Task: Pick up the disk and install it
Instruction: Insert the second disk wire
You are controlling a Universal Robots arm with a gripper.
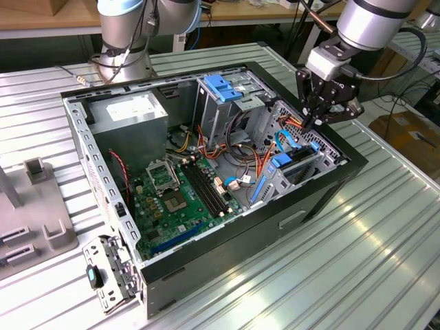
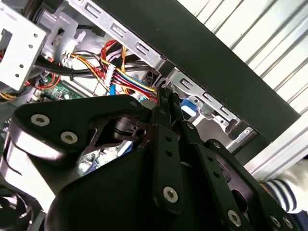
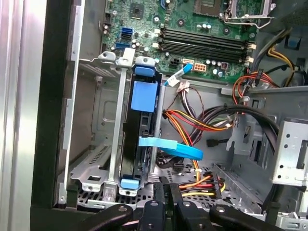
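Observation:
The disk [image 3: 144, 96] stands on edge inside the metal drive cage [image 3: 108, 144] of the open computer case. Only its dark edge and blue rail frame show. In the exterior view the disk [image 1: 282, 162] sits low at the case's right end. My gripper [image 1: 309, 122] hangs just above that cage, beside the case's right wall. Its black fingers [image 3: 162, 195] are pressed together with nothing between them, a short way off the disk's end. The second wrist view has the gripper [image 2: 168, 103] pointing at a bundle of coloured wires.
A blue flat cable [image 3: 173, 148] crosses beside the disk, with orange and red wires [image 3: 192, 122] around it. The motherboard [image 1: 175, 199] lies in the case's middle, the grey power-supply box [image 1: 130, 113] at the back. An upper cage holds blue brackets [image 1: 223, 86]. A striped sleeve [image 2: 284, 192] shows outside the case.

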